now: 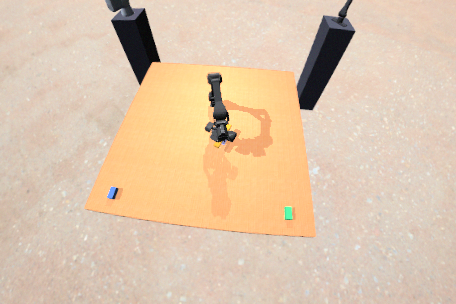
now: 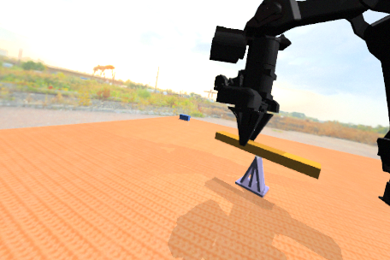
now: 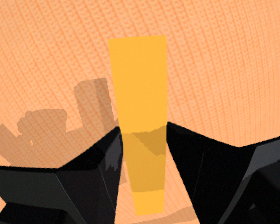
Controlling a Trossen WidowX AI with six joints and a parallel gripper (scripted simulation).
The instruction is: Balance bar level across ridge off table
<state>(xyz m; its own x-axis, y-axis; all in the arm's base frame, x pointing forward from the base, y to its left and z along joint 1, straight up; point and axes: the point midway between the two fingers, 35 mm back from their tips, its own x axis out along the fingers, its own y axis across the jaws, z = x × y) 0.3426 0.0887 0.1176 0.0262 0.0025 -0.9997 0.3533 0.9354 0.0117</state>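
The tool (image 2: 248,141) is clamped on the yellow bar (image 2: 274,155), held just above the purple ridge (image 2: 253,179), clear of the desk (image 2: 85,186). Contact cannot be confirmed. Remaining: seat the bar level, then release.

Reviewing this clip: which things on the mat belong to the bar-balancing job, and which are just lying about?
Part of the job:
- yellow bar, clamped in the hand
- purple ridge, right under the bar

Just lying about:
- blue block, near one front corner of the mat
- green block, near the other front corner
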